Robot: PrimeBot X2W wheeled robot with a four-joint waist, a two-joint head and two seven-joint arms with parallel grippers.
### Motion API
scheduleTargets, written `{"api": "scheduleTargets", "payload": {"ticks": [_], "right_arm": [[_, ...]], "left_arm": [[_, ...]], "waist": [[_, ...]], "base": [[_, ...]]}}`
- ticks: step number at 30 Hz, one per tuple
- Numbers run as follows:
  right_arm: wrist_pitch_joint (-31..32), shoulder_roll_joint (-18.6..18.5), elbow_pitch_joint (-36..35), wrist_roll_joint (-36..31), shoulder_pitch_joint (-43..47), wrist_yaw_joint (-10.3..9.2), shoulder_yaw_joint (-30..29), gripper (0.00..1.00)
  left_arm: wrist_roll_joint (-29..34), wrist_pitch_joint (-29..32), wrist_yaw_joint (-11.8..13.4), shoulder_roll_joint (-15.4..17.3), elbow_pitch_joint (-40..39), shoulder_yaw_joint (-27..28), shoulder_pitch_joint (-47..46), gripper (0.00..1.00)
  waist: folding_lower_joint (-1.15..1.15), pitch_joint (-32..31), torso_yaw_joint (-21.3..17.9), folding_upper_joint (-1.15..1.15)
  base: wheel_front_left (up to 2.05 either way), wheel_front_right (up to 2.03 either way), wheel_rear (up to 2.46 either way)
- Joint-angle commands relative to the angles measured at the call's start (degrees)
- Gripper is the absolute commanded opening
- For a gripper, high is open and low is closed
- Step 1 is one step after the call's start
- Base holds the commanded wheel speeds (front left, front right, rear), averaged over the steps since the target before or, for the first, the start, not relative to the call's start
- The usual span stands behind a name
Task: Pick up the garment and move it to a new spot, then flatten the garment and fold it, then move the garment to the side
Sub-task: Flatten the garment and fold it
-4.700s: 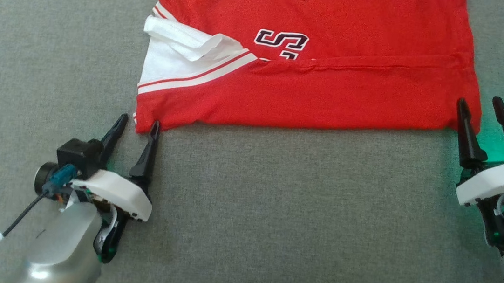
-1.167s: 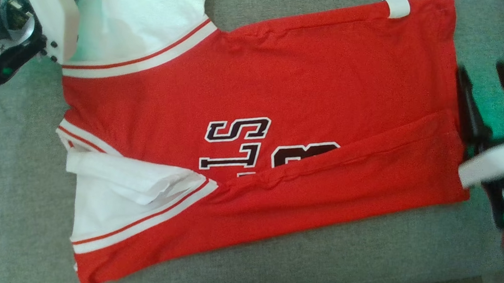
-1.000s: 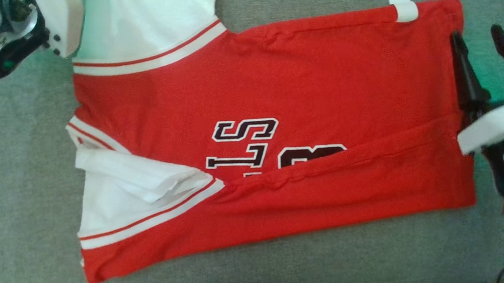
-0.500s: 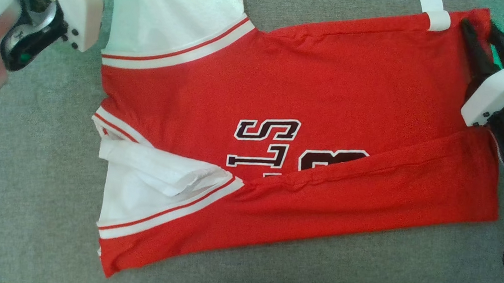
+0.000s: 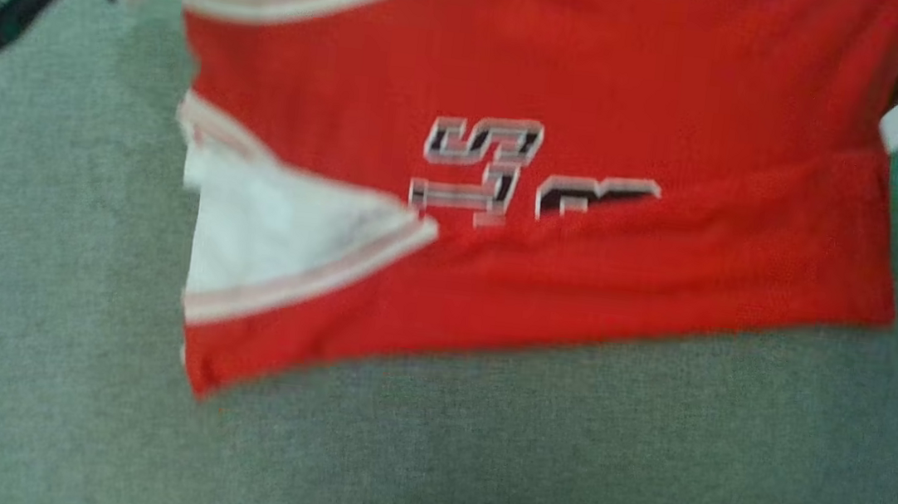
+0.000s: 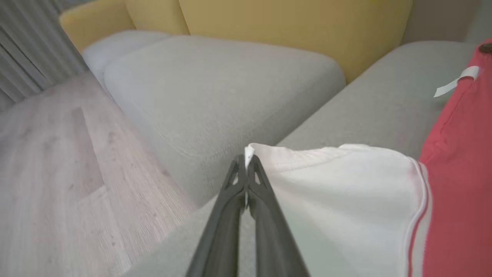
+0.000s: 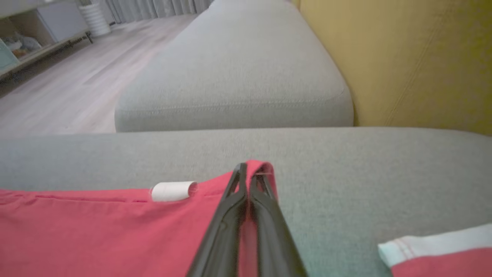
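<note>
Two garment (image 5: 601, 76) corners pinched, left claw (image 6: 246, 161), right claw (image 7: 249, 173)

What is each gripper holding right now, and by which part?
Both hold the garment: the left gripper pinches the edge of its white sleeve, the right gripper pinches a red hem corner.
</note>
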Motion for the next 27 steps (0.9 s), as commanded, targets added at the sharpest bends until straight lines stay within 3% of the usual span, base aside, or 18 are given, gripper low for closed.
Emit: {"api": "scheduleTargets", "payload": {"ticks": [1, 7, 15, 27], "right_arm": [[-1.12, -1.40, -1.76, 0.62, -1.08, 0.37, -0.75, 0.00], [-0.88, -3.13, -2.74, 2.98, 0.73, 0.37, -1.34, 0.00], [-0.67, -7.02, -7.39, 5.35, 12.78, 0.37, -4.37, 0.00], [0.87, -7.44, -13.24, 5.73, 26.97, 0.37, -9.83, 0.00]], "left_arm": [[0.47, -1.74, 0.11, 1.28, 0.20, 3.17, -4.08, 0.00], [0.52, -4.75, 0.11, 1.45, -1.15, 2.70, -3.62, 0.00], [4.25, -4.81, 0.26, 7.69, -10.61, 2.11, 6.59, 0.00], [6.98, -4.56, 6.40, 13.39, -25.70, 2.03, 23.44, 0.00]], "waist": [[0.00, -0.37, 0.28, 0.00], [0.00, -2.10, 1.66, 0.00], [0.00, -5.28, 4.39, 0.00], [0.00, -8.37, 6.51, 0.00]], "base": [[0.00, 0.00, 0.00], [0.00, 0.00, 0.00], [0.00, 0.00, 0.00], [0.00, 0.00, 0.00]]}}
